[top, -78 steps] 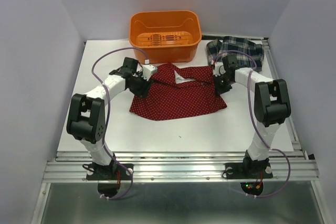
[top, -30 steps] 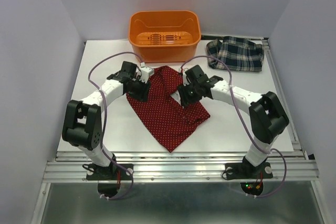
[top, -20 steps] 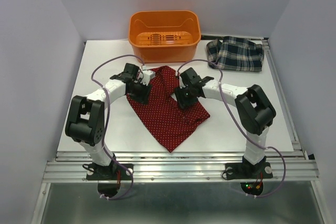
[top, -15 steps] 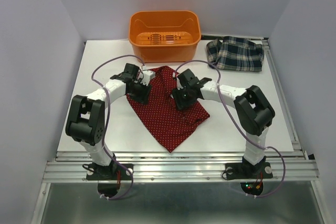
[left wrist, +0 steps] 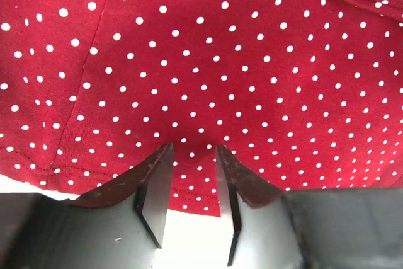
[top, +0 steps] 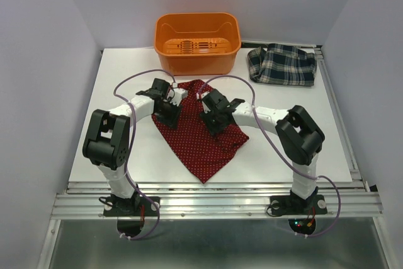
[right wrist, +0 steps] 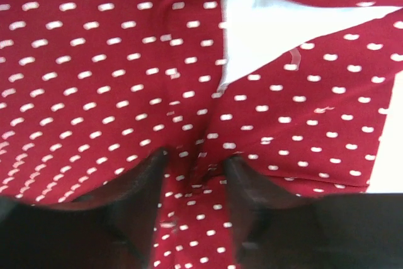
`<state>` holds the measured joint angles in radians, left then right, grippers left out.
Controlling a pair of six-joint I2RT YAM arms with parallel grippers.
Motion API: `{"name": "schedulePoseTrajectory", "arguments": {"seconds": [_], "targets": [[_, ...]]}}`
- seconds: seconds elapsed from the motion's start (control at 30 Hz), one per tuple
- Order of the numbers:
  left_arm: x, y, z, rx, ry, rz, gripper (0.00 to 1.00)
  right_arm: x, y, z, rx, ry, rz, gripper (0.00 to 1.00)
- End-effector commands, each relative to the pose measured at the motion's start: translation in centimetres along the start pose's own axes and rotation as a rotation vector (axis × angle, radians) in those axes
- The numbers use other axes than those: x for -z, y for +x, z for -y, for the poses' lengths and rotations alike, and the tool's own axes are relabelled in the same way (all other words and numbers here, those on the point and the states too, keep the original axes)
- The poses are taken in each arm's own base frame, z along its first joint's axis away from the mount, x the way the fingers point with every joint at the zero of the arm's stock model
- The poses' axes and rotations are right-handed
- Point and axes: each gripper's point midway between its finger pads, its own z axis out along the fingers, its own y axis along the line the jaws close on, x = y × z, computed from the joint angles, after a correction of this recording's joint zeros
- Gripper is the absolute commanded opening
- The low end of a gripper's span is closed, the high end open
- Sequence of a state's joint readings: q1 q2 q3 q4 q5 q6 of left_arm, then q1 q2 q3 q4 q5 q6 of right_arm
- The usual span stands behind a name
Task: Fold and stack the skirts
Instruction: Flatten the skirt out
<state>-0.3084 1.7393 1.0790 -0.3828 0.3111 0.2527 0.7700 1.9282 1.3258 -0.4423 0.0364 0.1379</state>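
white table [top: 126, 155] between pale lilac walls [top: 38, 61], metal rails [top: 214, 201] along its near edge

White links [top: 255, 115], black joints [top: 106, 140], looping purple cables [top: 119, 83], matte black gripper fingers [left wrist: 154, 200]

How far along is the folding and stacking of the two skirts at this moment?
Done: the red skirt already looks folded over once. In hand: both the left gripper and the right gripper are closing on its cloth. Left: finish that fold, fold the plaid skirt, which lies crumpled at the far right corner, and stack both.
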Motion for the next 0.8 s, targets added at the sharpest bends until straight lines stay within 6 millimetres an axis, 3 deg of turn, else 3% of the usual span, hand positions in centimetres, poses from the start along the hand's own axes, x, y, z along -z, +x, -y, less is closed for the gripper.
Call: {"name": "schedulePoseTrajectory", "arguments": {"seconds": [0.0,0.13,0.23,0.33,0.47,0.53,0.6,0.7,0.77], "targets": [[0.2,-0.2,-0.2,-0.027,-0.018,-0.004,0.38,-0.5,-1.5,2.1,0.028,0.118,0.069,0.37],[-0.2,0.8,-0.7,-0.035,-0.040,-0.039,0.29,0.2,-2.2,2.6,0.044,0.148,0.098,0.10],[-0.4,1.4,-1.1,-0.041,-0.058,-0.066,0.24,1.1,-3.2,3.2,0.044,0.165,0.129,0.01],[-0.4,1.5,-1.6,-0.047,-0.076,-0.073,0.20,2.3,-4.3,4.4,0.033,0.173,0.160,0.01],[-0.4,2.1,-2.9,-0.039,-0.109,-0.100,0.10,5.7,-6.4,5.4,0.018,0.125,0.225,0.01],[-0.4,2.6,-4.5,-0.026,-0.140,-0.123,0.03,8.1,-7.2,8.0,-0.016,0.142,0.272,0.01],[-0.2,2.9,-6.4,-0.016,-0.176,-0.138,0.00,9.6,-6.6,11.2,-0.037,0.154,0.267,0.01],[0.3,2.8,-9.0,-0.025,-0.229,-0.152,0.00,9.2,-3.6,15.3,-0.057,0.172,0.189,0.02],[0.5,1.8,-10.1,-0.043,-0.254,-0.145,0.00,8.4,-1.2,15.6,-0.056,0.114,0.108,0.09]]}}
